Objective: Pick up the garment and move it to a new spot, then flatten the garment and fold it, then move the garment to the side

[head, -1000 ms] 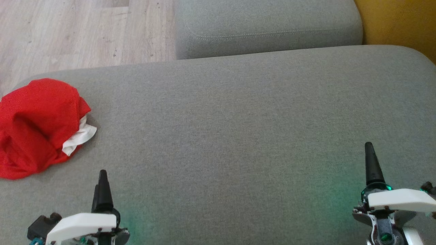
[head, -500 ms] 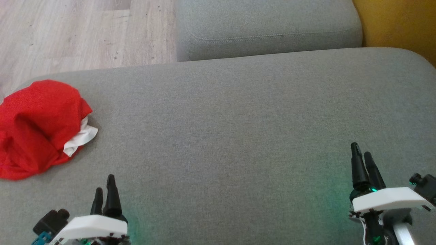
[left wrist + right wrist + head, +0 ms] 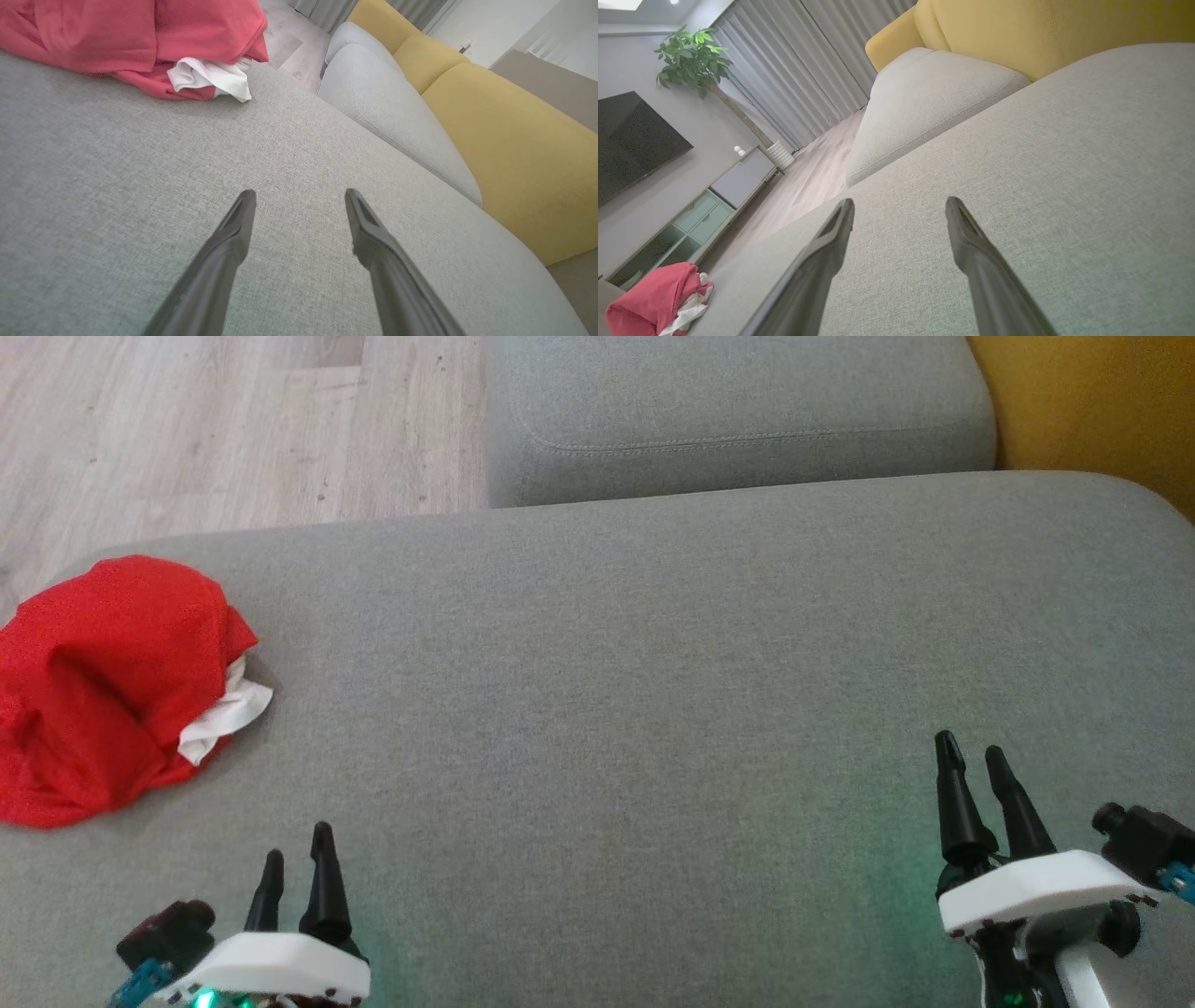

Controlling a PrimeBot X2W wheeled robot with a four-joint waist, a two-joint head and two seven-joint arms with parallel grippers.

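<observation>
Red garment [image 3: 112, 686] sits crumpled in a heap at the far left end of the big grey seat cushion [image 3: 653, 663], close to the edge next to the wood floor [image 3: 187, 429]. A bit of white fabric [image 3: 224, 719] pokes out of the heap on its right side and lies on the cushion. Not flattened, not folded.

Left claw [image 3: 297, 842]: low left in head view, fingers spread apart, nothing between them. It's over bare cushion, near the garment but clear of it; the heap is ahead and to its left. Left wrist view agrees: both fingers wide apart over grey fabric, garment at top left beyond the tips, no contact.

Right claw [image 3: 971, 745]: low right in head view, fingers also apart, empty. Well apart from the garment, toward the opposite end of the cushion. Right wrist view: fingers spread over bare cushion, garment small in the bottom left corner.

Neither claw's tips touch the cushion.

Surroundings: second grey cushion [image 3: 738, 420] behind the big one, yellow sofa back [image 3: 1083, 401] at top right. Right wrist view also has a dark TV [image 3: 630, 140], potted plant [image 3: 691, 60], grey curtains [image 3: 794, 70] and a low cabinet [image 3: 738, 177] across the room.
</observation>
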